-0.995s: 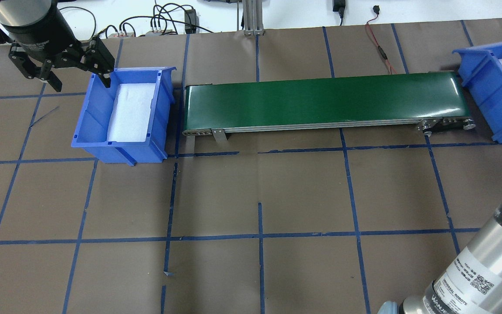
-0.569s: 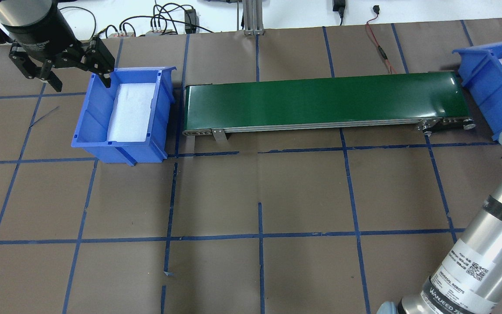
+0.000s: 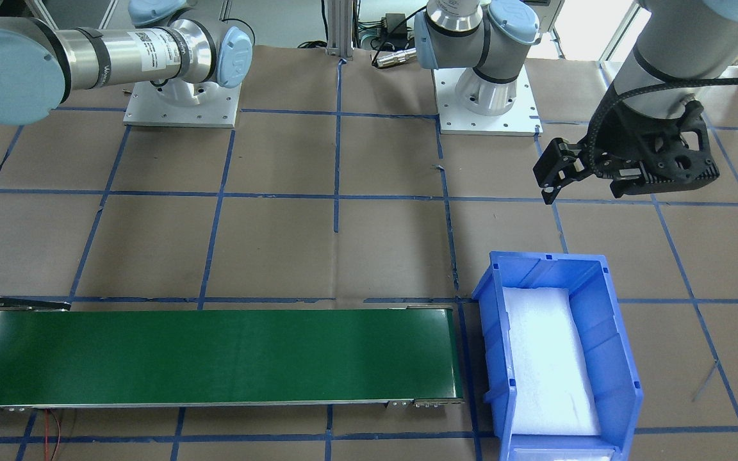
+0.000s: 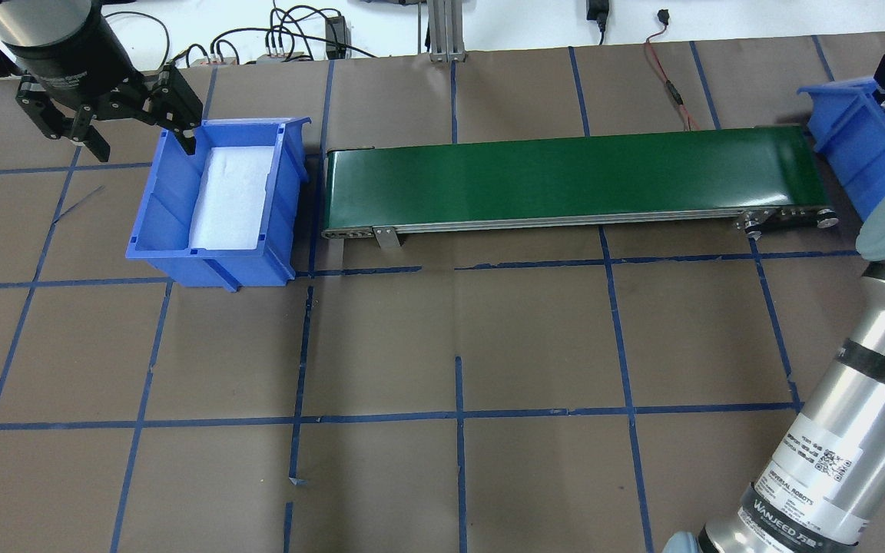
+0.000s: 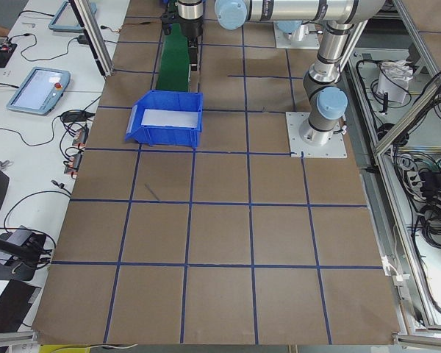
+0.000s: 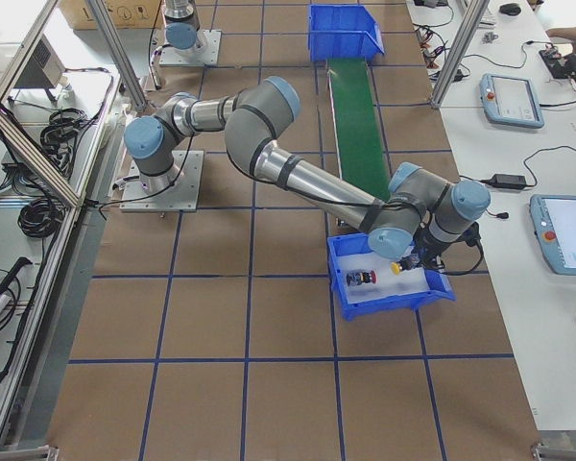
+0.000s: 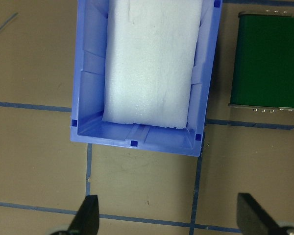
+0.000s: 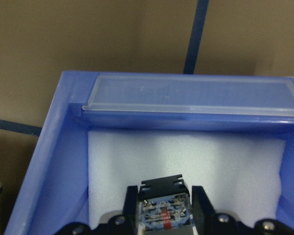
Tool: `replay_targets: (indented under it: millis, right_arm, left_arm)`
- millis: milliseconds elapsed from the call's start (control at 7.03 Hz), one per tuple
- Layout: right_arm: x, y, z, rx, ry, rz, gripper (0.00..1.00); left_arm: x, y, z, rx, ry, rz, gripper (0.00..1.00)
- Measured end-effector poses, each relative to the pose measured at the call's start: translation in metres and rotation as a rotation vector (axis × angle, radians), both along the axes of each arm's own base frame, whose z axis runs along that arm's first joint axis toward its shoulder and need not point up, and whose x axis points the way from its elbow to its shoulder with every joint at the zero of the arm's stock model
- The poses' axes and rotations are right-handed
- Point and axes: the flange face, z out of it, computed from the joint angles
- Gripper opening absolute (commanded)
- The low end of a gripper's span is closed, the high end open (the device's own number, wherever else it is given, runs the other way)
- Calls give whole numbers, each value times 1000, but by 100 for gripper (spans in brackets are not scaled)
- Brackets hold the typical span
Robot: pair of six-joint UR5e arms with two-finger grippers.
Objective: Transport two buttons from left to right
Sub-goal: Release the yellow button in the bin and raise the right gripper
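Right gripper: jaws pinch the black-and-grey body of the yellow button, one finger on each side. Directly below the jaws lies a white foam pad lining the right blue bin; whether the button touches the pad cannot be told. Beside the jaws, on the same pad, lies the red button, apart from the held one. Just outside this bin lies one end of the green conveyor belt, which runs across the table towards the other bin.

Left gripper: jaws spread wide, nothing between them, hanging above bare brown table paper crossed by blue tape lines. Ahead of the fingertips, in the wrist view, sits the left blue bin, its short wall nearest the jaws; inside it only a white foam sheet shows. Beyond and to one side of that bin is the near end of the belt.
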Motion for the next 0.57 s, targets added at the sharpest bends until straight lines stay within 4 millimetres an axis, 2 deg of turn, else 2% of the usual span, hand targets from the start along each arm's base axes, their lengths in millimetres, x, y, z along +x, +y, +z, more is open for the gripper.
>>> replay_targets:
  millis: [142, 284, 569]
  right_arm:
    - [-1, 0, -2, 1, -4, 3, 76]
    - [-1, 0, -4, 0, -14, 12, 79]
    - [0, -1, -6, -7, -35, 27, 79]
  left_arm:
    - [0, 0, 0, 0, 0, 0, 100]
    - [0, 0, 0, 0, 0, 0, 100]
    - [0, 0, 0, 0, 0, 0, 100]
